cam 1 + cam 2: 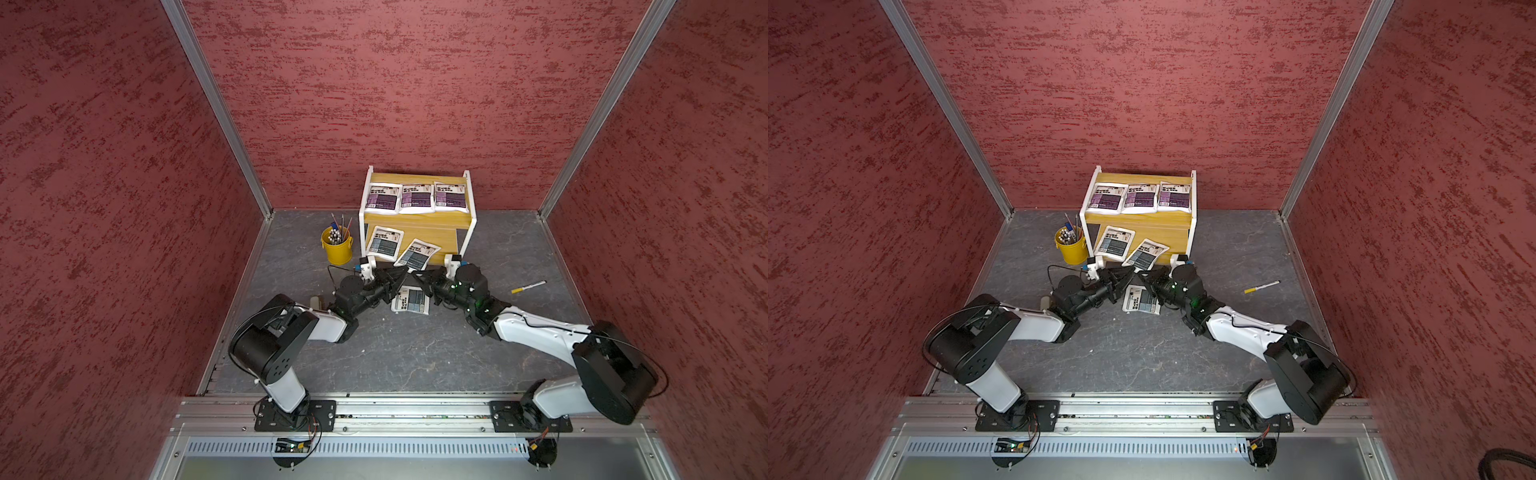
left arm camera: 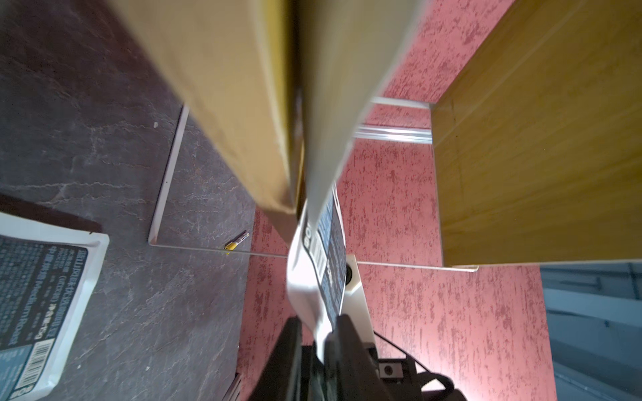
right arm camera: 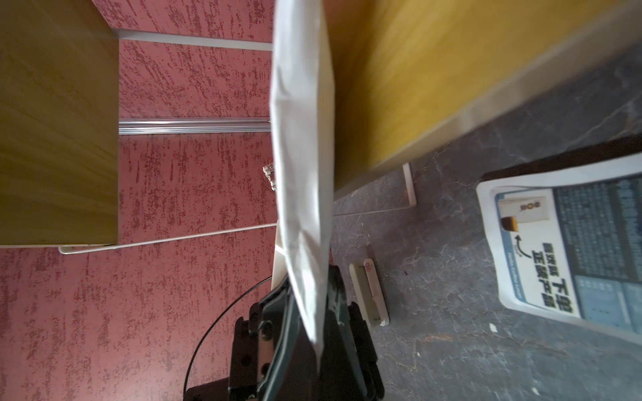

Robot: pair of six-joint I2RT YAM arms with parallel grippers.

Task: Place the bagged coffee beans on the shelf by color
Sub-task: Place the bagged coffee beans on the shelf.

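The shelf (image 1: 446,241) stands at the back of the table, with three purple bagged coffee beans (image 1: 415,198) in a row on its upper board. On the lower board one blue-grey bag (image 1: 384,243) lies flat. A second blue-grey bag (image 1: 417,253) sits askew, overhanging the front edge. My right gripper (image 3: 309,277) is shut on this bag's (image 3: 302,156) near edge. My left gripper (image 2: 318,323) stands slightly open around the same bag (image 2: 326,250), with a gap at one finger. A third blue-grey bag (image 1: 410,300) lies on the table under both grippers.
A yellow pen bucket (image 1: 336,249) stands just left of the shelf. A yellow-and-white marker (image 1: 528,286) lies on the table to the right. A small beige object (image 1: 316,301) rests beside my left arm. Red walls close in three sides.
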